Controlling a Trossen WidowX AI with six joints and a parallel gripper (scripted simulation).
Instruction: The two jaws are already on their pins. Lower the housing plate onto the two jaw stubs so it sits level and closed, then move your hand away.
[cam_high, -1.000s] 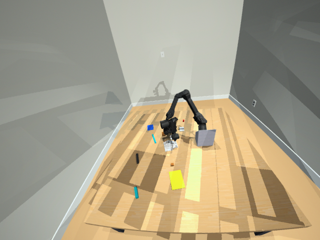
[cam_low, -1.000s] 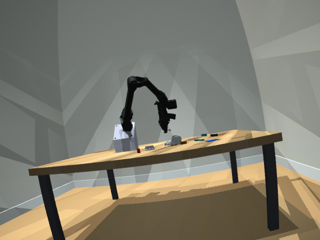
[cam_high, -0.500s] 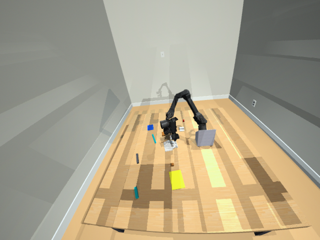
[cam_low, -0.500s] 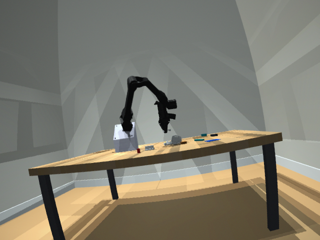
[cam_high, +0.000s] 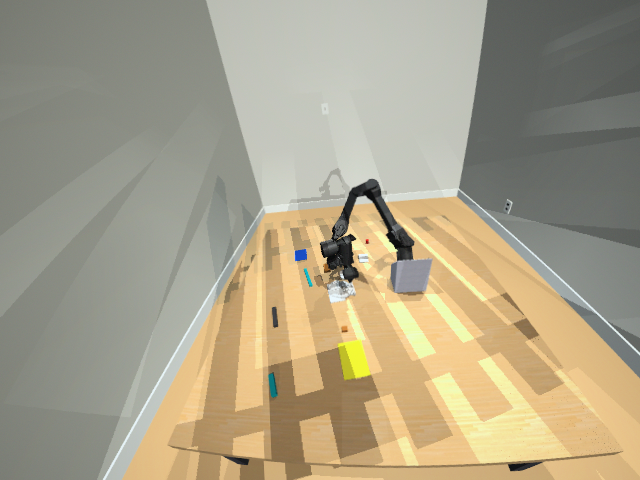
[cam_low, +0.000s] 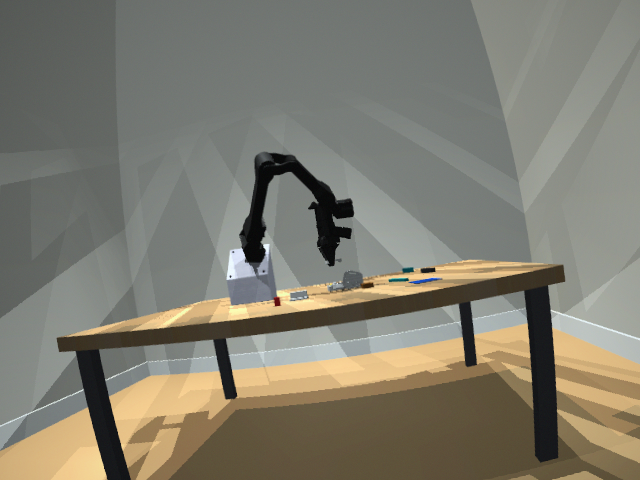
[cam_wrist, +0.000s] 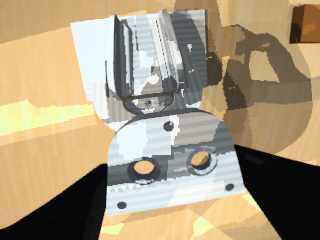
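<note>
The housing plate (cam_wrist: 192, 137) is light grey metal, rounded at one end, with two large holes and three small ones. My gripper (cam_wrist: 169, 160) (cam_low: 331, 264) is shut on its side edges. In the exterior view the plate hangs above the table, clear of the metal base. The base plate (cam_wrist: 87, 55) (cam_high: 336, 296) lies on the table. Two upright jaws, a left one (cam_wrist: 119, 60) and a right one (cam_wrist: 167, 45), stand on it side by side in the wrist view. The held plate overlaps the base's near end there. The jaw stubs are not clearly visible.
An orange block (cam_wrist: 307, 25) (cam_low: 367, 285) lies beside the base. A small grey bracket (cam_high: 363, 258) (cam_low: 298, 295), a red piece (cam_high: 367, 241) (cam_low: 277, 301), a blue square (cam_high: 300, 254), a teal bar (cam_high: 308, 277) and a yellow block (cam_high: 353, 359) lie on the table. The arm's pale box (cam_high: 412, 276) stands nearby.
</note>
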